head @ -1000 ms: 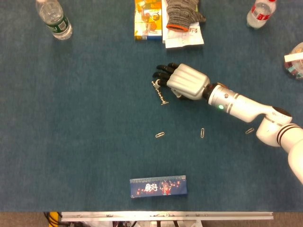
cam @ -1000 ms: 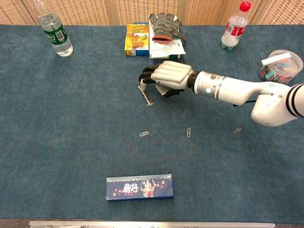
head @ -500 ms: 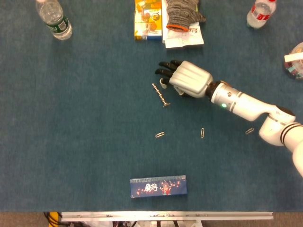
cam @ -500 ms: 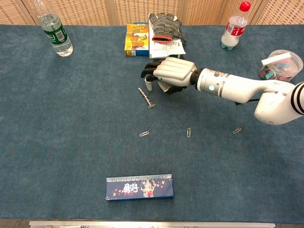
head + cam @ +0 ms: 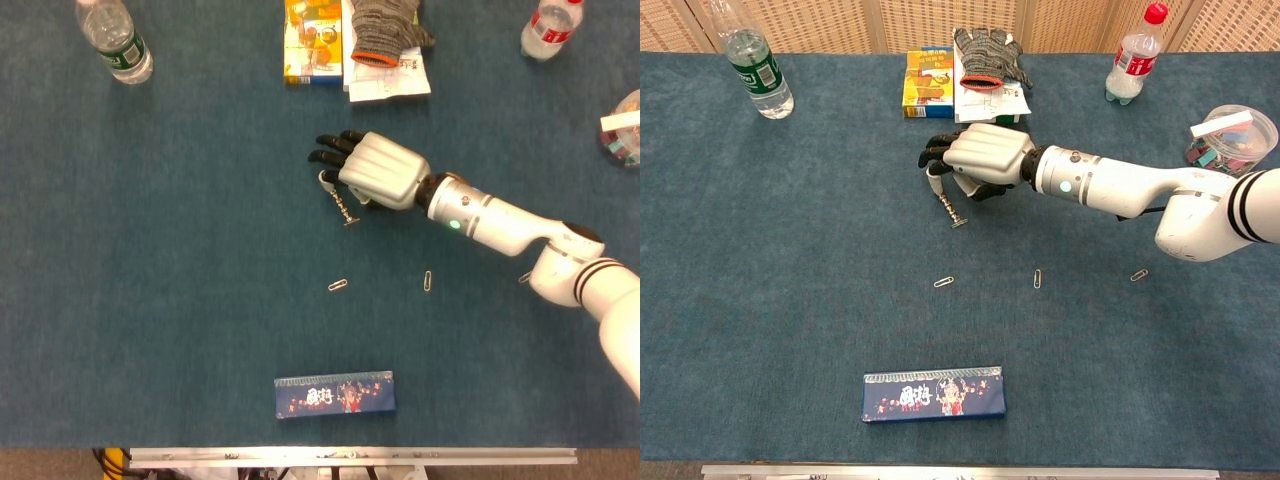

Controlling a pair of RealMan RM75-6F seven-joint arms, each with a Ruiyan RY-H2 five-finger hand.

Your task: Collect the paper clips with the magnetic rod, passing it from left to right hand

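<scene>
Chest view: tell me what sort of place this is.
Probably a lab or office test bench: a table under blue felt, a woven screen behind it, and stray supplies such as water bottles and work gloves.

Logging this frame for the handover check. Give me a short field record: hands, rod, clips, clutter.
right hand: over the upper end of the rod, fingers curled down; grip not confirmable
left hand: not in view
magnetic rod: lying on the blue table, lower end free
loose paper clips: one, one, one near the right forearm
clutter: dark blue box at near edge; bottles, gloves at far edge
</scene>
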